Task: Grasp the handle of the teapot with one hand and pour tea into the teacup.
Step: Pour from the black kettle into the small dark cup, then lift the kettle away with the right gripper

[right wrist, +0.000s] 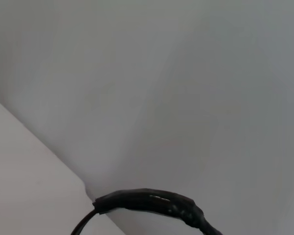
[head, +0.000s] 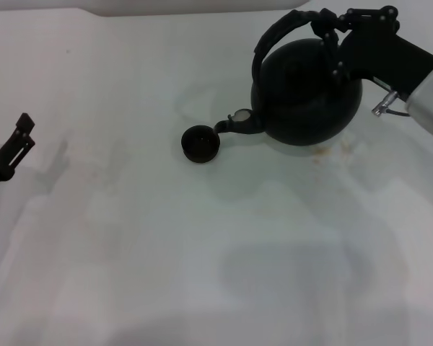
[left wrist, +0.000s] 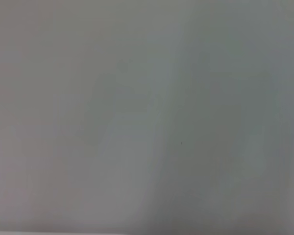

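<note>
Head view: right gripper (head: 330, 34) clamped on the handle (head: 283, 30); teapot (head: 307, 90) tilted, spout just beside the teacup (head: 200, 144); left gripper (head: 11, 148) parked far left, fingers apart.
Left wrist view: almost only bare wall.
Right wrist view: handle (right wrist: 152, 203) at the frame edge.
Advice: tip slowly, spout over the cup.

Mostly pale grey-white surface (right wrist: 186, 88), plain and unmarked. A lighter slab-like area (right wrist: 24, 186) with a slanting edge in one corner. Low in the frame, a curved black ribbed bar, apparently the handle (right wrist: 152, 201), partly cut off by the picture's border.
</note>
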Robot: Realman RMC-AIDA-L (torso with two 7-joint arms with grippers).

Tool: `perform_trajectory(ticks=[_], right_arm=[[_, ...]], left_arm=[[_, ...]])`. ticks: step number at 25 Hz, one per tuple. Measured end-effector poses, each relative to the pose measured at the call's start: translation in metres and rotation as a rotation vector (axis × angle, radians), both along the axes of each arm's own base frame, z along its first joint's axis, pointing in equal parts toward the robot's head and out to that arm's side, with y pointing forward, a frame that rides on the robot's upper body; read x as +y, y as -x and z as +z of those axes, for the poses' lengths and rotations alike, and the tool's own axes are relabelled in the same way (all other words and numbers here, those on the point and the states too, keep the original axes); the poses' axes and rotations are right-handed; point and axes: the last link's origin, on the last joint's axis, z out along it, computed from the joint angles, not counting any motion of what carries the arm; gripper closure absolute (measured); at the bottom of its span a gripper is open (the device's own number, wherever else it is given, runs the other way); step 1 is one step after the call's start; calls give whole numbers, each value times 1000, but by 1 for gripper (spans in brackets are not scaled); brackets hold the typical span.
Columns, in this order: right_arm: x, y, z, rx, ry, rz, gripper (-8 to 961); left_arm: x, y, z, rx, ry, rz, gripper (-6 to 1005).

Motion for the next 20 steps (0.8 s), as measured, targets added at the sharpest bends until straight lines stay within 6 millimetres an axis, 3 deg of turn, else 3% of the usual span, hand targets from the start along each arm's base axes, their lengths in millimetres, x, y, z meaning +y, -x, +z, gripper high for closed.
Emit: perform_trajectory(ticks=[20], right_arm=[[4,14,-11,-83,-13,20,845]], left_arm=[[2,-2,0,-2,-3,-7,122]])
